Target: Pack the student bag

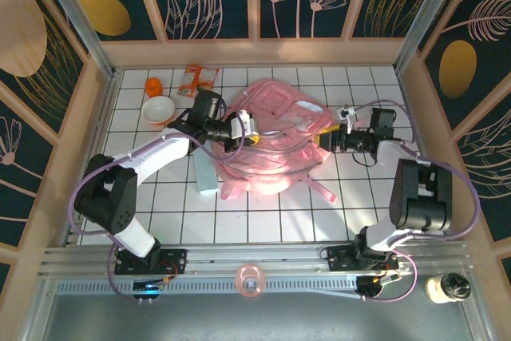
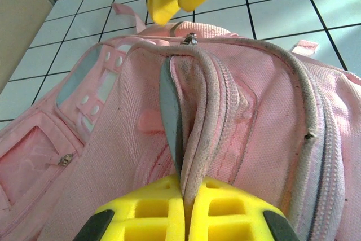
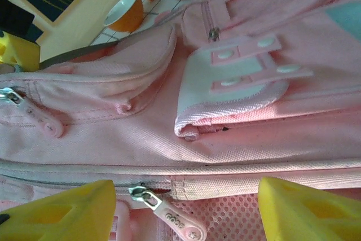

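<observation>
One big pink student bag [image 1: 275, 137] lies flat mid-table [image 1: 263, 221], front pockets up, a strap trailing off its near side. That's your landmark, everything else is called off it.

L arm comes in from the bag's left. On the wrist cam your left gripper [image 2: 189, 189] is clenched tight: yellow pads pinched on a raised fold of the bag's grey-trimmed zip edge, fabric squeezed between them.

R arm comes in from the bag's right. Your right gripper [image 3: 186, 189] is released, yellow fingers spread wide w/ nothing in them. They hover just over the bag's zip seam, and a pink zip pull [image 3: 164, 211] sits in the gap, nearer one finger.

Other bits, biggest first:
- Pale box [image 1: 205, 173] lies just beside the bag's near-left corner, looks to be touching it.
- Bowl [image 1: 158, 109], white inside and orange outside, sits left of the bag, well apart.
- Snack packet [image 1: 197, 79] is past the bag's far-left corner, near the back wall.
- Small orange item [image 1: 153, 85] is far-left of the bag, just behind the bowl. Can't tell what it is.
</observation>
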